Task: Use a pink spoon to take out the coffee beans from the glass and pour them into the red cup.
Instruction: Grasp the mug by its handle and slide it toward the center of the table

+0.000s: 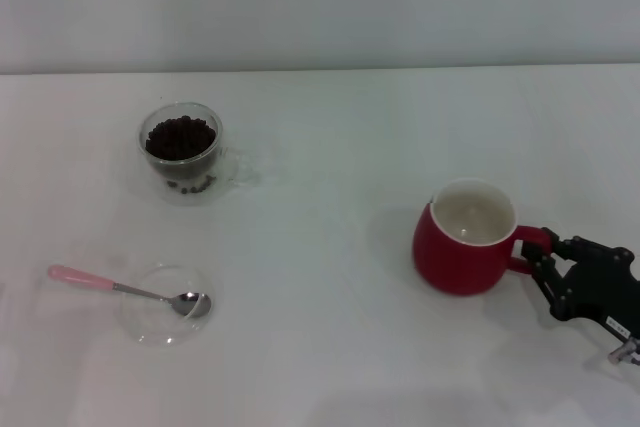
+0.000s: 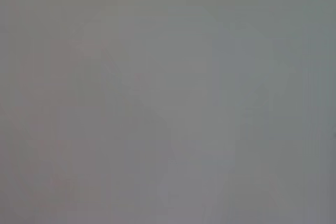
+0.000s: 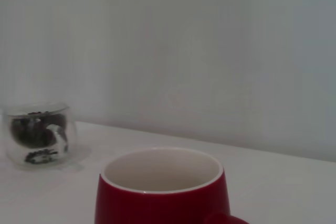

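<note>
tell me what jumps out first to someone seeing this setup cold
The red cup stands out on the right of the white table, empty, with the right gripper at its handle. Far left sits the glass heaped with dark coffee beans. Nearer, the pink spoon rests its bowl in a shallow clear dish.

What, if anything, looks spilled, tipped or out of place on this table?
Nothing stands out. The glass and red cup stand upright, coffee beans stay inside, and the pink spoon rests across a clear dish. The right gripper is at the cup's handle.

Glass far-L; spoon near-L on dish; cup R
</note>
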Robot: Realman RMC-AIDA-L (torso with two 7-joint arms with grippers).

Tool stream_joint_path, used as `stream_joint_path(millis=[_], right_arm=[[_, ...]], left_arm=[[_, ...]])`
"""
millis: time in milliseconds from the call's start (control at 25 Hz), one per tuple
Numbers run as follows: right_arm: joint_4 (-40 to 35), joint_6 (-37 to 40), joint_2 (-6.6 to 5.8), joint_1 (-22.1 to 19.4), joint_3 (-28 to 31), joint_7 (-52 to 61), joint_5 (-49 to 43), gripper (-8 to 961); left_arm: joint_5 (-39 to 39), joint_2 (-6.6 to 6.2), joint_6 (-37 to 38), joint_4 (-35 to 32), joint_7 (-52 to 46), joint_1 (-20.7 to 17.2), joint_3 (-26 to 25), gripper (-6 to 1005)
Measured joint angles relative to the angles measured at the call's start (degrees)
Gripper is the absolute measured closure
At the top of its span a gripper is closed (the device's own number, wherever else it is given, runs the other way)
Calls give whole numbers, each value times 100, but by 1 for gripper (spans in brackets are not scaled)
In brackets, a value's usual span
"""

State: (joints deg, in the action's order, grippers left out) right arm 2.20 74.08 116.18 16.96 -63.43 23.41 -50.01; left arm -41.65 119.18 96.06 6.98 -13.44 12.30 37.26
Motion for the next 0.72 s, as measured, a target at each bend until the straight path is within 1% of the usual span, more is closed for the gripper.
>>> stream_joint_path(millis=[320,560,720], right_arm=[[0,293,1,21,-348,30,-181,759],[-7,688,0,24,-355,46,-669,761],[-4,817,0,40,-354,48,-894,763]], left_arm=[[8,0,0,-4,0,-15,0,124],[8,0,0,-4,7,-17,1,124],[8,4,6,-4,9,-17,0,124]])
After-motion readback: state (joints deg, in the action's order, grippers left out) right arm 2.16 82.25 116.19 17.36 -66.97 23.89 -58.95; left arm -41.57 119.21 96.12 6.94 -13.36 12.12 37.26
